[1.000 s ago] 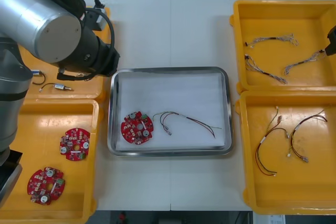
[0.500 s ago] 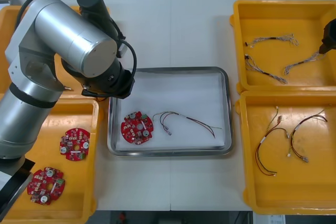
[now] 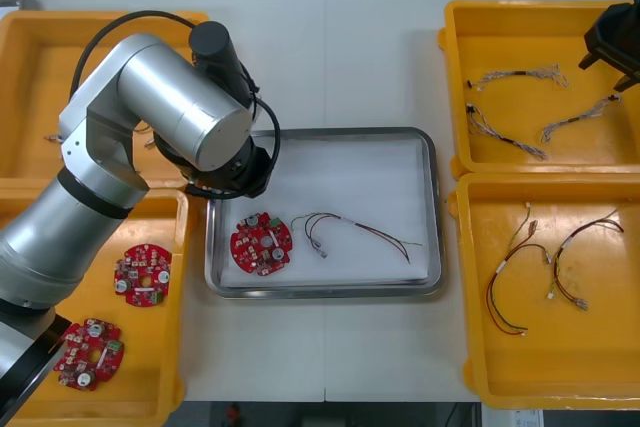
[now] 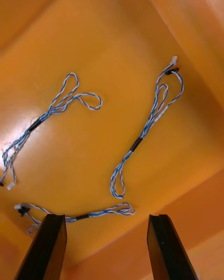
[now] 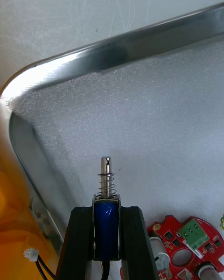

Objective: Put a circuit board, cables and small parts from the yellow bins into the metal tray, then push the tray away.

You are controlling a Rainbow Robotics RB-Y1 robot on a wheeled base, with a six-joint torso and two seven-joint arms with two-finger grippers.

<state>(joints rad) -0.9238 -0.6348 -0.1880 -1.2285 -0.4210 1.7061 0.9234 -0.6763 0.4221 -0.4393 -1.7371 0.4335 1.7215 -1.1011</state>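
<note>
My left gripper is shut on a small metal part with a blue body, a spring and a pin. It hovers over the far left corner of the metal tray, just beyond the red circuit board. In the front view that board lies in the tray beside a red and yellow cable. The left arm covers the tray's left rim. My right gripper is open above several twisted blue and white cables in the far right yellow bin.
Two more circuit boards lie in the near left bin. The near right bin holds black and red cables. The far left bin lies behind the left arm.
The left arm has swung from the far left bin to the tray's left side. The right gripper has moved further in over the far right bin.
</note>
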